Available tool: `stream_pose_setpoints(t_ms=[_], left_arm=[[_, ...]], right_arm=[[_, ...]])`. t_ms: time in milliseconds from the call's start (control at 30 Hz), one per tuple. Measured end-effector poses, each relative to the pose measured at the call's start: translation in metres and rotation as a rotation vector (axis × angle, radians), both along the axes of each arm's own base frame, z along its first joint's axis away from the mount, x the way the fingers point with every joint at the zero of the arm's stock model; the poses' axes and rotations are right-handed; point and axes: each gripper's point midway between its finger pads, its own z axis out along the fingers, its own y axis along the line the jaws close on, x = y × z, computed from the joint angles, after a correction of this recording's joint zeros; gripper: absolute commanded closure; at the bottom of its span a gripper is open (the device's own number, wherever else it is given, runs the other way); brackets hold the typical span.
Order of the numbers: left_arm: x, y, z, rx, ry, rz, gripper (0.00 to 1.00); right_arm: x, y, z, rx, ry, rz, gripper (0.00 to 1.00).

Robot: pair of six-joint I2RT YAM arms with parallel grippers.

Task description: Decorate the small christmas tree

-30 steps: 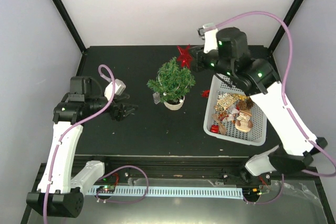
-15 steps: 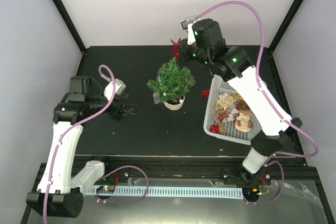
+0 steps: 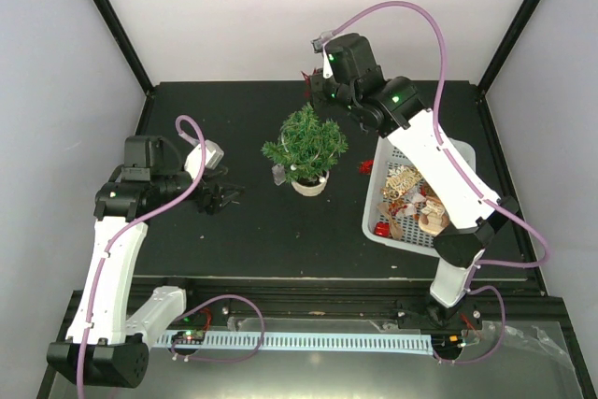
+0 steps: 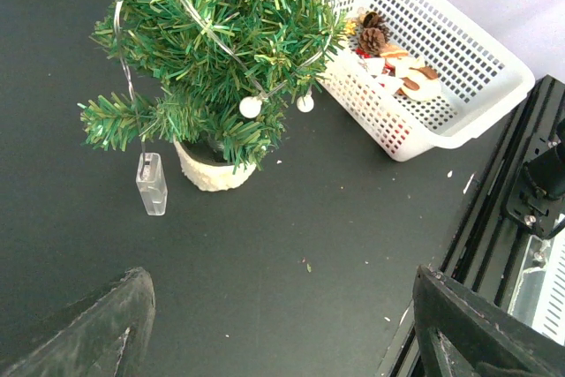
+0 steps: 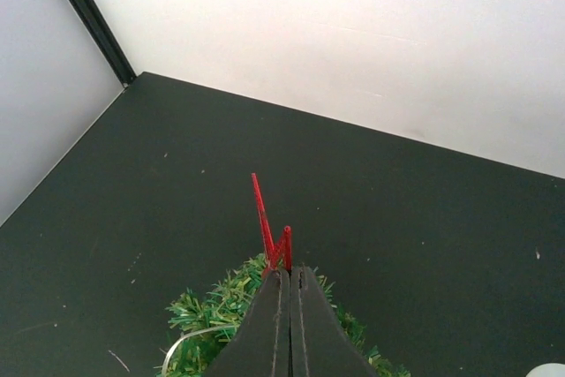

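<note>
The small christmas tree stands in a cream pot at the table's middle; it also shows in the left wrist view, with a wire light string, two white balls and a clear battery box. My right gripper is just behind and above the treetop, shut on a red star seen edge-on, over the tree's green tips. My left gripper is open and empty, well above the table left of the tree, its fingers wide apart.
A white basket with pine cones, gold and wooden ornaments stands right of the tree; it also shows in the left wrist view. A small red ornament lies between tree and basket. A black rail runs along the near edge.
My right gripper has carried the red star leftward and farther back, still just behind the treetop. The left arm has not moved.
</note>
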Motion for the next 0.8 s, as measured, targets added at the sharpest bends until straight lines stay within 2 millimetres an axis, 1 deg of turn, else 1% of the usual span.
stream_pose_setpoints(t_ms=[467,600,800], left_arm=[[0.001,0.0,0.0,-0.001,-0.002,0.001,0.19],[0.001,0.0,0.0,-0.001,-0.004,0.001,0.19],[0.001,0.0,0.0,-0.001,-0.004,0.002,0.2]], right_arm=[[0.013,-0.009,0.005,0.023,-0.024,-0.041,0.99],[0.014,-0.009,0.005,0.028,-0.024,-0.039,0.99],[0.016,-0.006,0.0,0.028,-0.012,-0.033,0.99]])
